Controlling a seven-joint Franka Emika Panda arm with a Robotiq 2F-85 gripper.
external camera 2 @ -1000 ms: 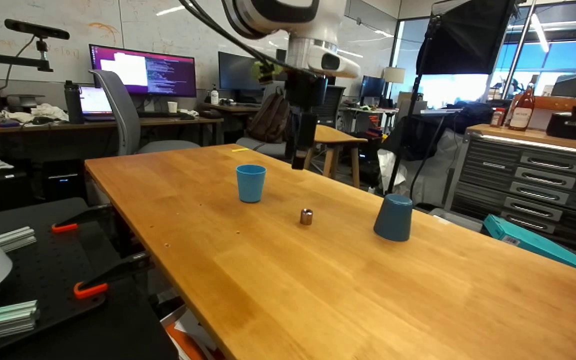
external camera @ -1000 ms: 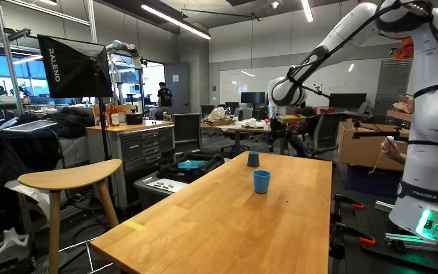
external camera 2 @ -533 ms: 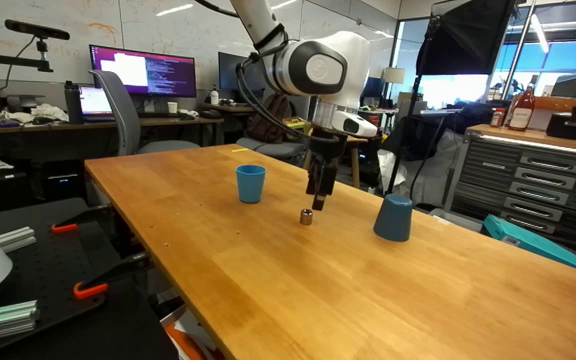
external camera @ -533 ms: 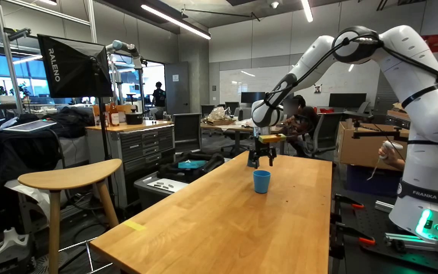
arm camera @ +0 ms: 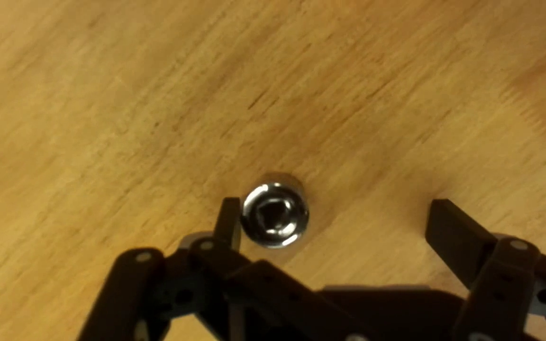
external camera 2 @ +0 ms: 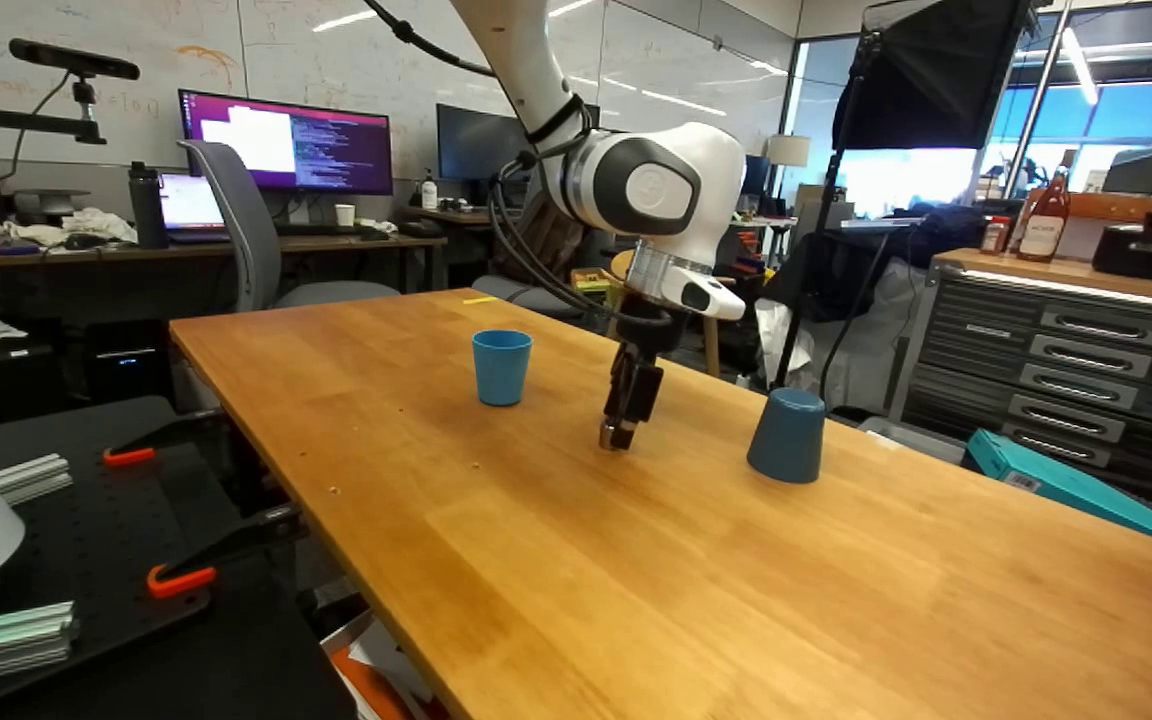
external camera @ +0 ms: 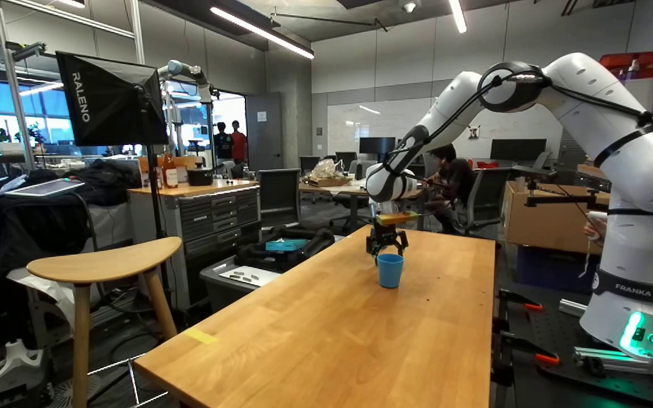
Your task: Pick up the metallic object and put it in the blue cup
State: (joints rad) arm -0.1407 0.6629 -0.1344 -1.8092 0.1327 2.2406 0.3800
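Note:
The metallic object is a small shiny cylinder with a hole in its top. In the wrist view the metallic object (arm camera: 275, 215) stands upright on the table between my open fingers (arm camera: 334, 201), close against the left finger and well apart from the right one. In an exterior view my gripper (external camera 2: 619, 432) is down at table height and partly covers the metallic object (external camera 2: 606, 437). The blue cup (external camera 2: 502, 368) stands upright, apart from the gripper. In an exterior view the blue cup (external camera: 390, 272) stands in front of my gripper (external camera: 388, 252), and the metallic object is hidden.
A darker blue cup (external camera 2: 788, 437) stands upside down on the wooden table (external camera 2: 536, 560), right of my gripper in the other exterior view. Clamps with orange tips (external camera 2: 181, 580) hold the table's edge. A stool (external camera: 105, 262) stands by the table.
My gripper has come down from above the table, first to just over the metallic object and now around it. It is open. The cups and the metallic object have not visibly moved.

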